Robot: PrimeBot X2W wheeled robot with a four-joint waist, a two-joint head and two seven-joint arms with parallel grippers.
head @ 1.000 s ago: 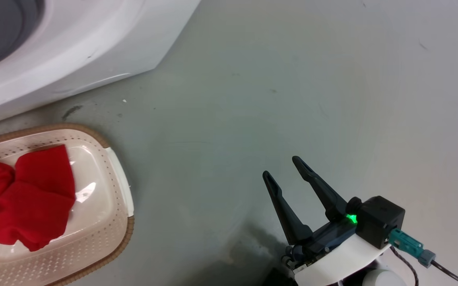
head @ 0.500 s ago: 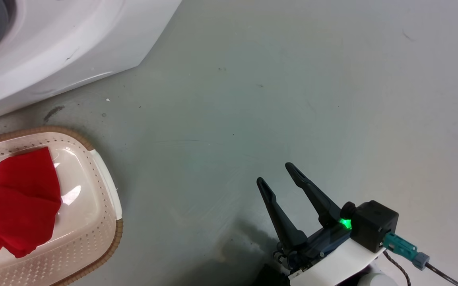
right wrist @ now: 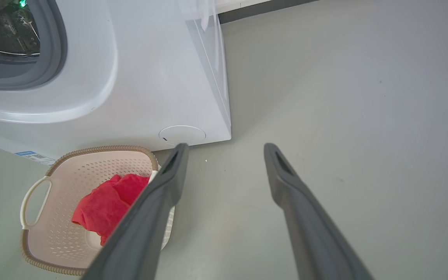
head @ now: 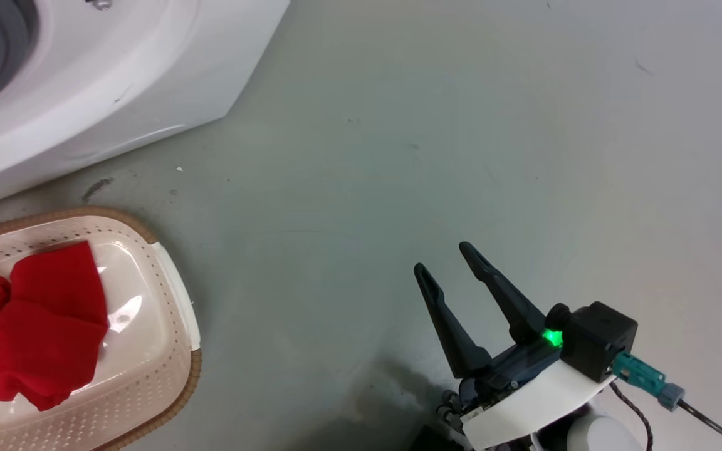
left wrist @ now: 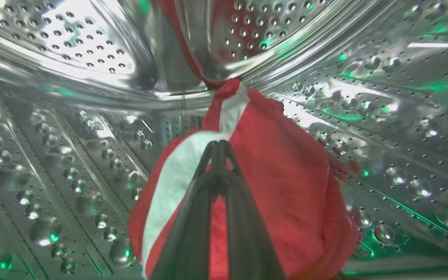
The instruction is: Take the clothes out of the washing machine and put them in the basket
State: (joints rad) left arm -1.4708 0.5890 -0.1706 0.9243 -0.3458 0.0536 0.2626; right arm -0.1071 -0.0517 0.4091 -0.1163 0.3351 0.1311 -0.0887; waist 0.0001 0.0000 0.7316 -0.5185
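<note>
One red garment (head: 35, 332) lies crumpled in the cream basket (head: 193, 369), which sits on the grey floor (head: 398, 156) at eight o'clock in the head view, just in front of the white washing machine (head: 116, 81) at ten o'clock. A second garment (left wrist: 286, 186), red with a broad white band, is inside the machine's steel drum (left wrist: 53, 46), bunched against the perforated wall. The left gripper (left wrist: 218, 144) has its two dark fingers pressed together on that cloth, the tips pinching it at the edge of the white band. The right gripper (head: 444, 260) hangs over bare floor at five o'clock in the head view, well apart from the basket, its fingers spread and holding nothing, tips pointing toward eleven o'clock. A green light (head: 552, 338) glows at its base. In the right wrist view the basket is at eight o'clock, with the machine's grey rubber ring (right wrist: 53, 58) at ten o'clock.
</note>
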